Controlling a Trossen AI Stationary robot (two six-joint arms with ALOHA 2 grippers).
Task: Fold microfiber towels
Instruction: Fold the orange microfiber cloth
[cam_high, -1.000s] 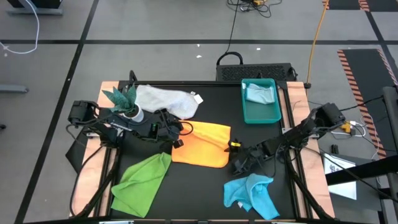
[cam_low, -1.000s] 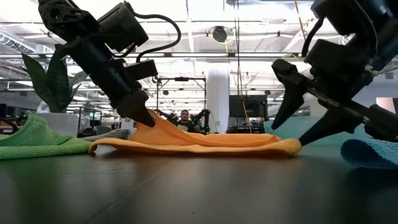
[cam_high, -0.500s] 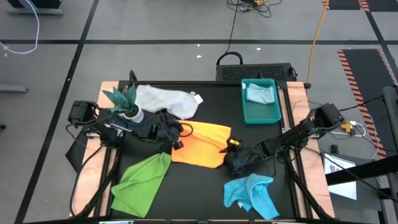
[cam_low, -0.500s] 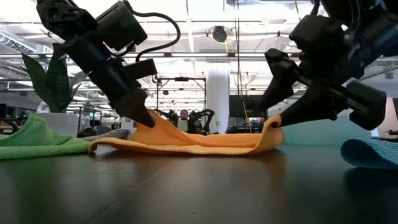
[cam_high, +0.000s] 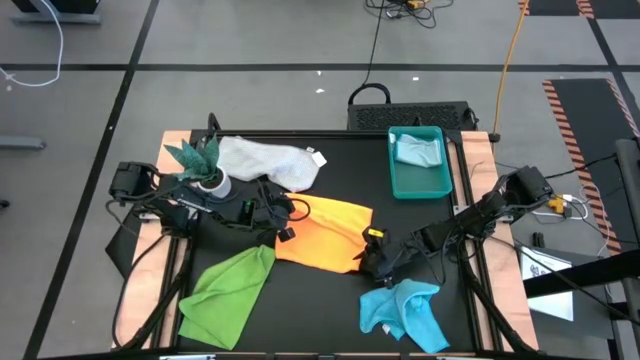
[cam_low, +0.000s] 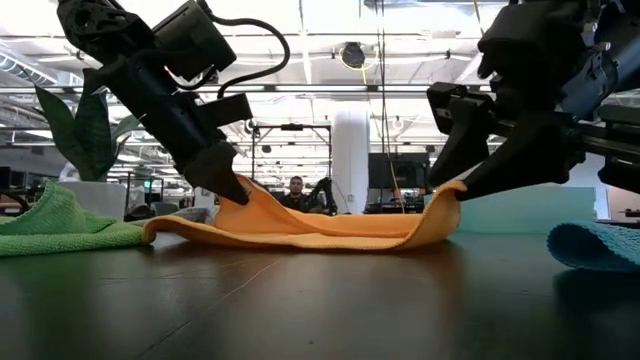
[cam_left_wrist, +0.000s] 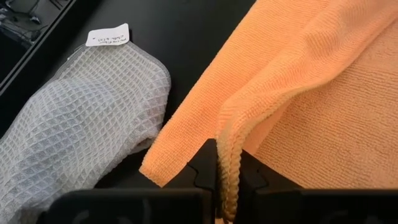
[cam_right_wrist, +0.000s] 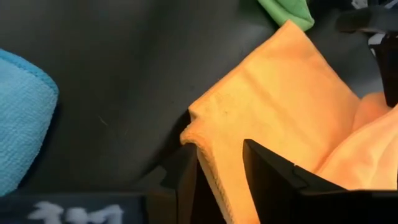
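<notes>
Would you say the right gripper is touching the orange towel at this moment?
Touching. In the right wrist view, the orange towel's corner edge lies between the right gripper's fingers against them; the low view shows that corner lifted off the table.

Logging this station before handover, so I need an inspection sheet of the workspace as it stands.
Surface: black table, wooden side edges.
Job's things: orange towel mid-table, two edges lifted; lime green towel front left; turquoise towel front right; white-grey towel at the back; pale blue towel in the teal tray.
Clutter: potted plant back left.
Grippers: left gripper shut on orange towel's left edge; right gripper around its right corner, fingers partly closed.
Cables: black cable and orange cable on the floor behind.
Surroundings: open hall; a person far behind.
</notes>
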